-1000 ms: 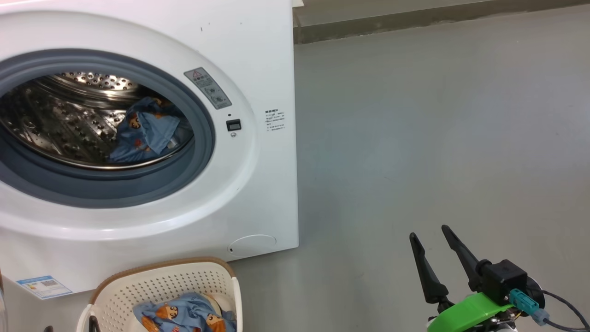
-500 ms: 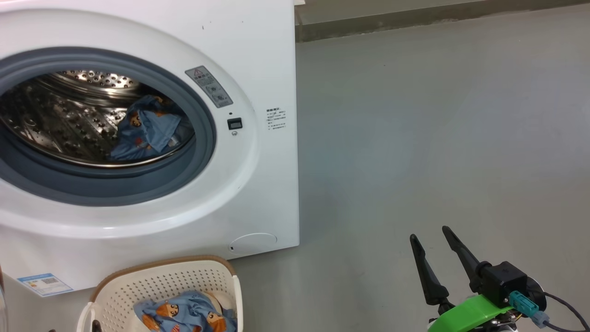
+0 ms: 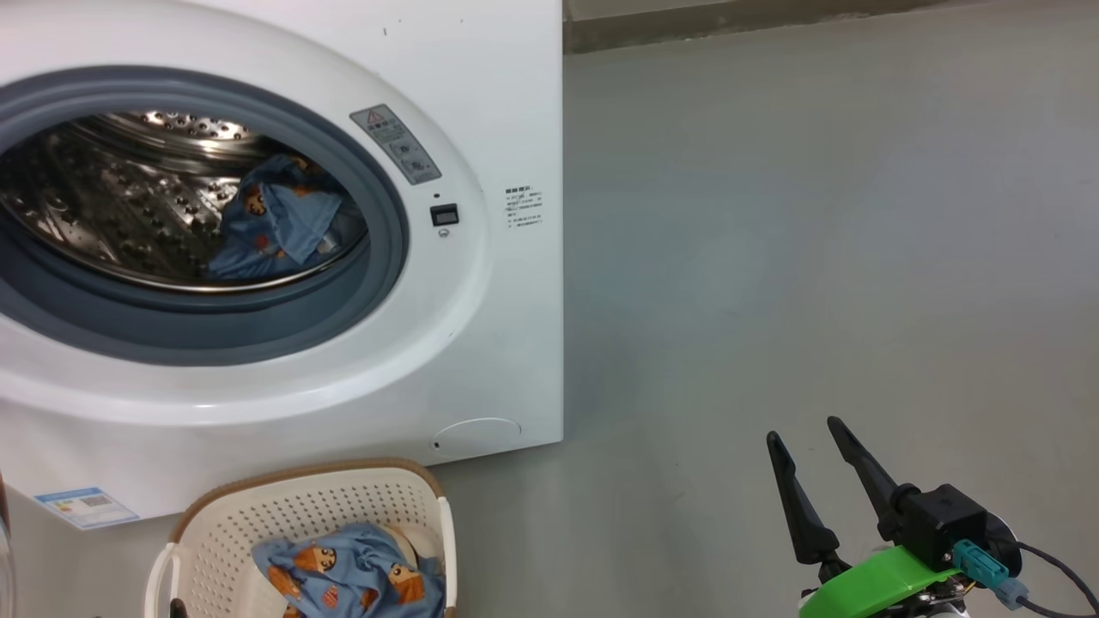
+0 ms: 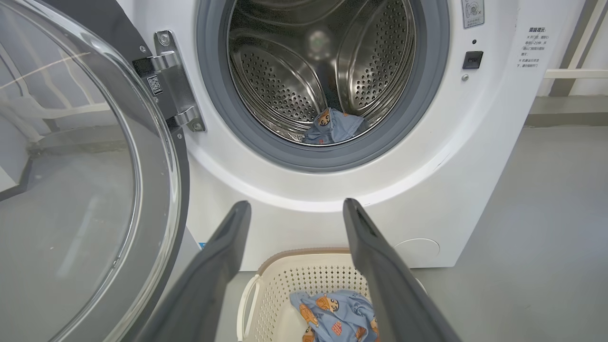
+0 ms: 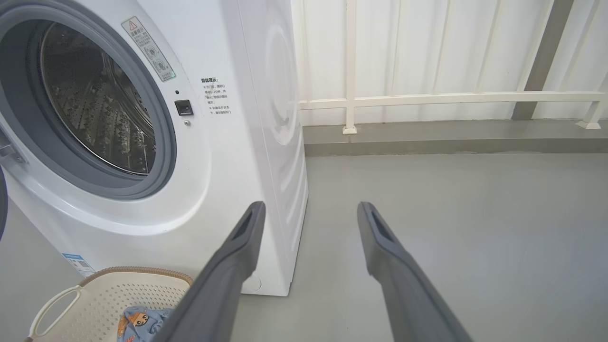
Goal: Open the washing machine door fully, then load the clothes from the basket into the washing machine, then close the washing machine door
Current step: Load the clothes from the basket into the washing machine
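The white washing machine stands open, and one blue printed garment lies in its steel drum. Its round glass door is swung wide to the left on a metal hinge. On the floor in front sits the cream basket with more blue clothes inside. My left gripper hangs open and empty above the basket, facing the drum. Over bare floor to the machine's right, my right gripper is open and holds nothing.
Grey floor stretches to the right of the machine. A white railing on a low kerb runs along the back wall. The open door takes up the space left of the basket.
My body has moved slightly, so the washer and basket have shifted up and slightly right in the head view. Neither gripper nor the clothes have visibly moved otherwise.
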### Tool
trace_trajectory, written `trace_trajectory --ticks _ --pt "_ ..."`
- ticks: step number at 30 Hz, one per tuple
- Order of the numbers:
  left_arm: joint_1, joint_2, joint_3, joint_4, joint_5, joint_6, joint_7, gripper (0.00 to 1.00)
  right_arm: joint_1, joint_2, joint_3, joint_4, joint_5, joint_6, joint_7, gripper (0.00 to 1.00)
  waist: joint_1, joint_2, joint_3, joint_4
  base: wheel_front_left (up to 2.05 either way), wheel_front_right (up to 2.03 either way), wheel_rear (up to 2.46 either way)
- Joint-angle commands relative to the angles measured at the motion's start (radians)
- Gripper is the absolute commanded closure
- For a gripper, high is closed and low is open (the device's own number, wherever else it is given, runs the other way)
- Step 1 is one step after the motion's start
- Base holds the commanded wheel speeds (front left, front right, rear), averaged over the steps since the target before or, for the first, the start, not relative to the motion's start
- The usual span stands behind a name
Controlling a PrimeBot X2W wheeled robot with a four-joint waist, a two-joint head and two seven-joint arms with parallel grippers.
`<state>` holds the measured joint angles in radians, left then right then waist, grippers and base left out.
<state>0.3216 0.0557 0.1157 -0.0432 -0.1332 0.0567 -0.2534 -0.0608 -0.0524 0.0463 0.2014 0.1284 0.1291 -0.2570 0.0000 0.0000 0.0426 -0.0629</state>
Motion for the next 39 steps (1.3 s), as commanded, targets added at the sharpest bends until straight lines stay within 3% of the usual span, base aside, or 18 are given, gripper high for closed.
trace_trajectory --ticks 1,18,31,39 --pt "-0.033 -0.002 0.034 -0.013 0.011 -0.003 -0.008 0.0 -0.018 0.002 0.017 -0.03 -0.003 0.002 -0.005 0.0 0.0 0.0 0.007 0.005 0.0 0.0 0.0" --pt "-0.136 -0.005 0.007 0.09 -0.049 -0.024 -0.008 0.0 -0.05 0.002 0.012 -0.045 -0.007 0.002 -0.005 0.0 0.0 0.0 0.175 -0.003 0.0 0.0 0.0" --pt "-0.416 0.0 0.016 0.365 -0.082 -0.11 -0.008 0.0 -0.132 0.002 0.014 -0.08 -0.002 0.002 -0.005 0.0 0.0 0.0 0.413 -0.029 0.0 0.0 0.0" --pt "-0.595 0.07 0.015 0.582 -0.095 -0.158 -0.008 0.0 -0.158 0.002 -0.002 -0.101 -0.001 0.002 -0.005 0.0 0.0 0.0 0.525 -0.053 0.0 0.0 0.0"
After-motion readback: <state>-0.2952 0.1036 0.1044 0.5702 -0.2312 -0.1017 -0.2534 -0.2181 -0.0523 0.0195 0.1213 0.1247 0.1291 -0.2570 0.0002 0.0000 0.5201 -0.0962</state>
